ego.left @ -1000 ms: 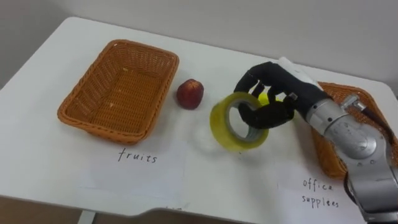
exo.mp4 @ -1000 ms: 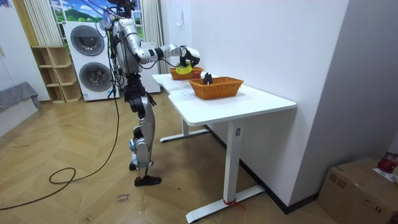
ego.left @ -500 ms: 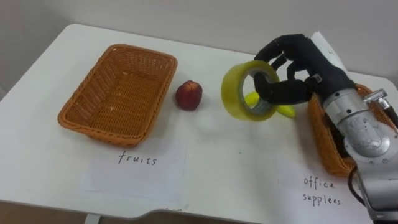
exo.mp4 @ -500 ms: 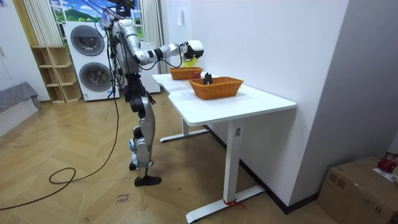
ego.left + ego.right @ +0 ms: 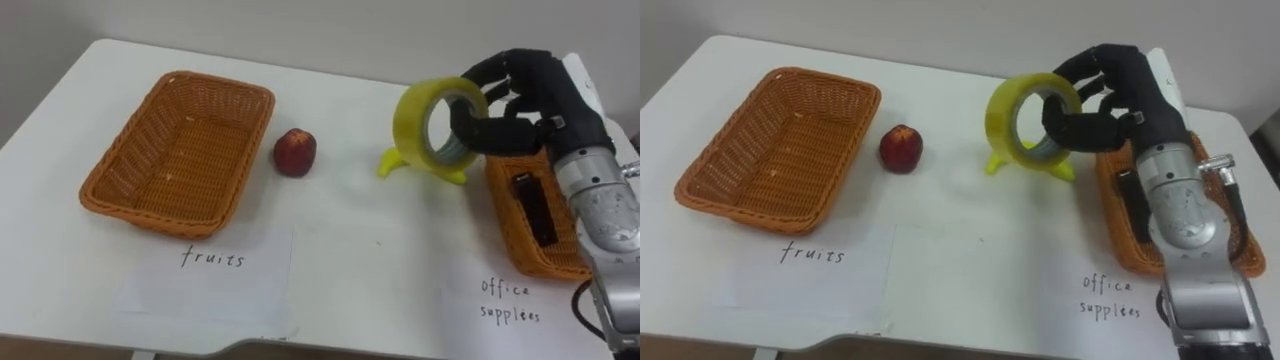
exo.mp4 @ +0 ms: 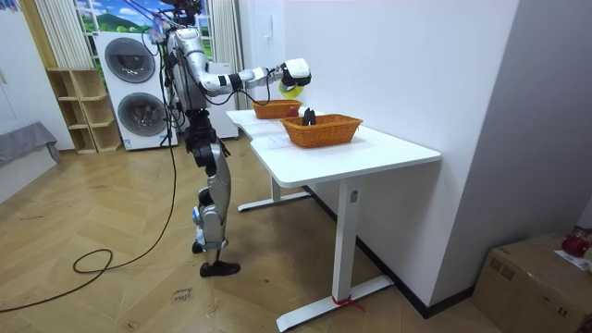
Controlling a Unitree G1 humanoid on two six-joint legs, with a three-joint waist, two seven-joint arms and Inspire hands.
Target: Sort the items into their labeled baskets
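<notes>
- Nearest, a white paper sheet (image 5: 215,285) with a handwritten label lies on the white table (image 5: 360,260) before each basket, marking what belongs where.
- The empty rectangular wicker basket (image 5: 135,160) stands left, and a red apple (image 5: 295,152) lies unsorted just beside its right rim.
- The right wicker basket (image 5: 503,225) holds a flat black object (image 5: 532,205).
- The black right hand (image 5: 530,100) is clamped on the yellow tape roll (image 5: 408,125), fingers curled through its core. It holds the roll off the table beside that basket's left rim, probably to carry it over.
- Beyond it lies a yellow banana (image 5: 388,163).

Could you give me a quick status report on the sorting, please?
Right hand shut on tape roll, held above the table beside the office supplies basket. Apple and a yellow fruit on the table. Path looks clear.
</notes>
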